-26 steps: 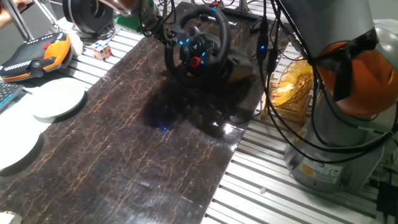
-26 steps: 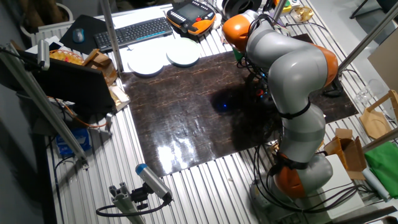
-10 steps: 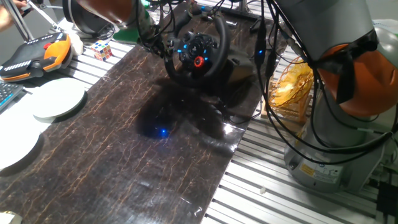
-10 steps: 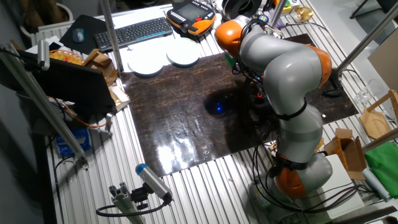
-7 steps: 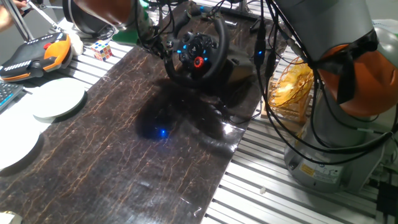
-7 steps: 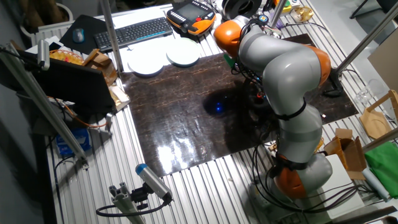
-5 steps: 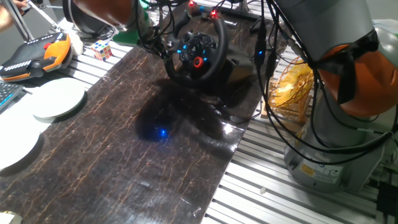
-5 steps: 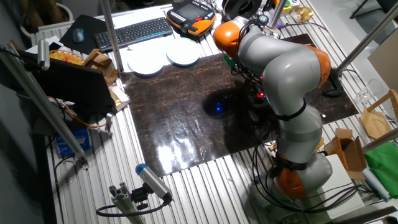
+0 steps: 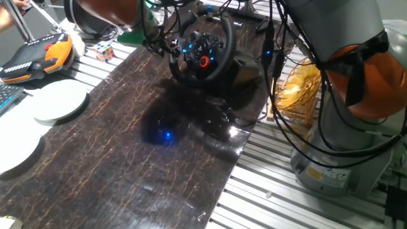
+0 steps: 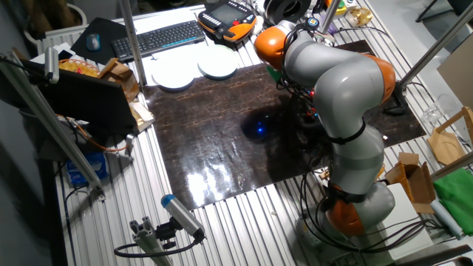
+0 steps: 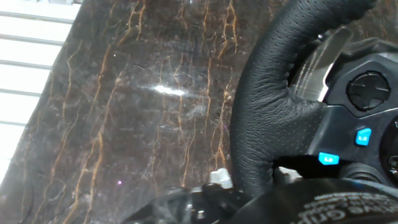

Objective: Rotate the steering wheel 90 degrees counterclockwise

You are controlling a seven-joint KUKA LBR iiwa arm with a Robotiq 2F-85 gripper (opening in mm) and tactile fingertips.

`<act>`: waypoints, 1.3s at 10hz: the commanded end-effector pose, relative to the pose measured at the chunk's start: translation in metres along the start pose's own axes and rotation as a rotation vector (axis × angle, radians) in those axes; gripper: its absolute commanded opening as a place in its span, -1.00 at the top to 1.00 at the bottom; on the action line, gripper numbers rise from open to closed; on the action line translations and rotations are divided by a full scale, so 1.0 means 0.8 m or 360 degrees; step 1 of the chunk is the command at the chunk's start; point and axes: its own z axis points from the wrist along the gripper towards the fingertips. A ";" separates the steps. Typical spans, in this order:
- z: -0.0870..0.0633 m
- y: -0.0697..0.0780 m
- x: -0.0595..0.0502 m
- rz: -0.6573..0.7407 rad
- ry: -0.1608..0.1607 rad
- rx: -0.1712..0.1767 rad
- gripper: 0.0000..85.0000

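The dark, marble-veined, glossy surface (image 9: 127, 159) is shown bearing the steering wheel (image 9: 202, 54) at its far end, upright on a black base. The gripper (image 9: 154, 39) is seen at the wheel's left rim; whether the jaws are spread or pinching the rim cannot be told. In the hand view, the thick rim (image 11: 261, 118) is rendered as black, perforated leather, with blue-lit hub buttons (image 11: 328, 158).
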 end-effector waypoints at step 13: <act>0.025 -0.002 0.008 -0.0132 -0.0001 -0.0007 0.22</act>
